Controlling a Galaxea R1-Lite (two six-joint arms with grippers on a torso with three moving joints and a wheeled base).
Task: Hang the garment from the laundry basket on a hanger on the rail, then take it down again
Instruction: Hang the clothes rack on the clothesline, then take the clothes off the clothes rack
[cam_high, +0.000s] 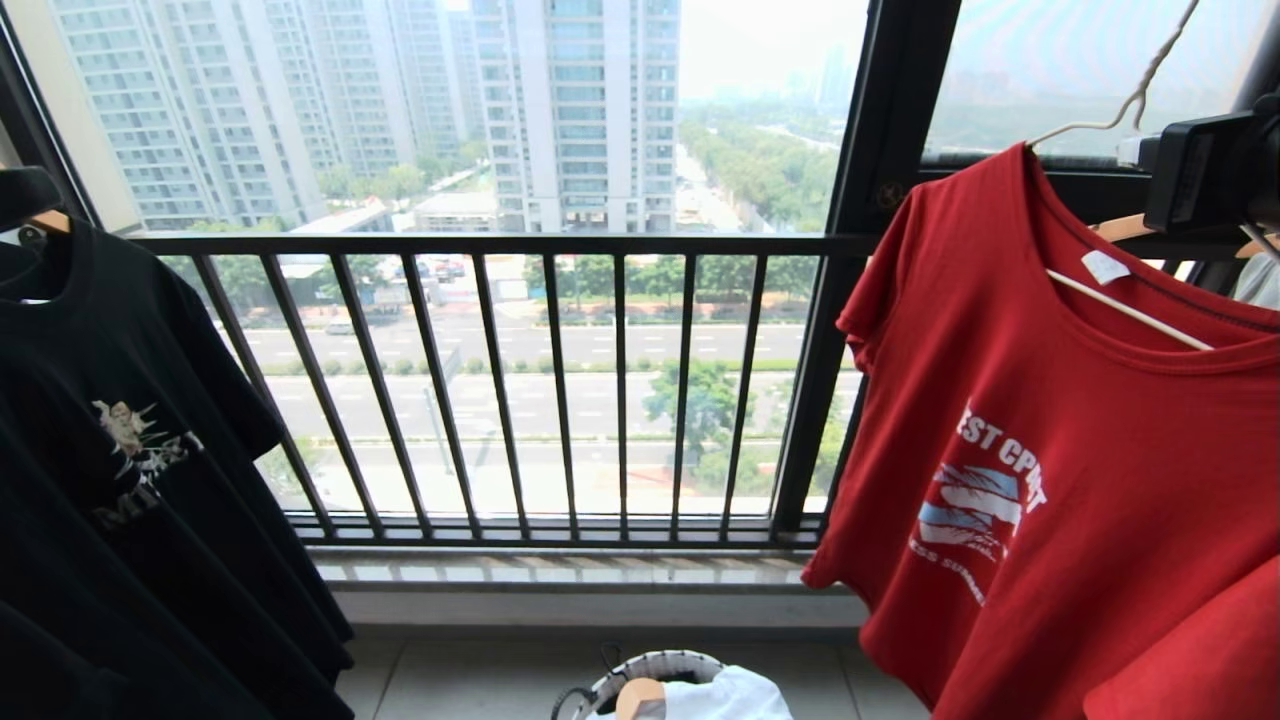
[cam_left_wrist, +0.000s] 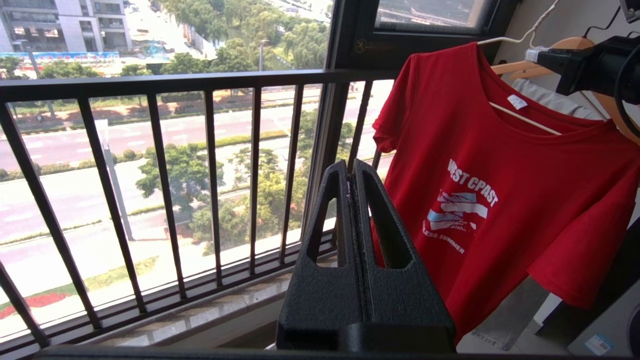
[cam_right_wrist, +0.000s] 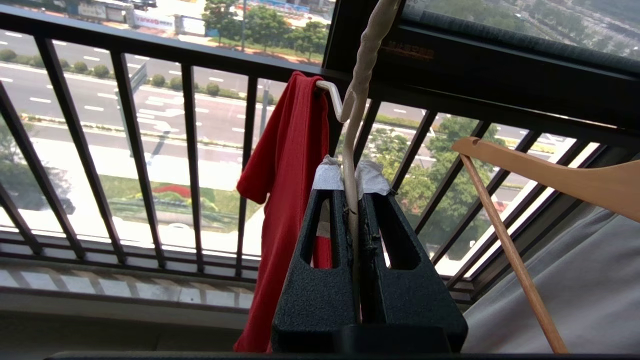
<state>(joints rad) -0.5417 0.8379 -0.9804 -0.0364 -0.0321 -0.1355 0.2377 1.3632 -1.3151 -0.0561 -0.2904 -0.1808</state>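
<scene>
The red T-shirt (cam_high: 1060, 440) is seen on the right side of the head view, draped over the thin white hanger (cam_high: 1130, 310), whose wire neck runs up and out of the top right corner. The rail is not shown, so it cannot be told whether the hook is on it. In the right wrist view the neck of the hanger is pinched between the two black fingers of the right gripper (cam_right_wrist: 352, 200), near the taped tips, with only the wire in the narrow gap. The left gripper (cam_left_wrist: 352, 172) is held off to the side, low in the middle of its own view, with its fingers pressed together on nothing. At the bottom middle of the head view the laundry basket (cam_high: 655, 668) is seen, and a black T-shirt (cam_high: 140, 470) hangs on the left. If the wire is let go before the hook sits well, the hanger may tip and the shirt may slide off. The wooden hanger (cam_right_wrist: 550, 177) close by could also be bumped.
</scene>
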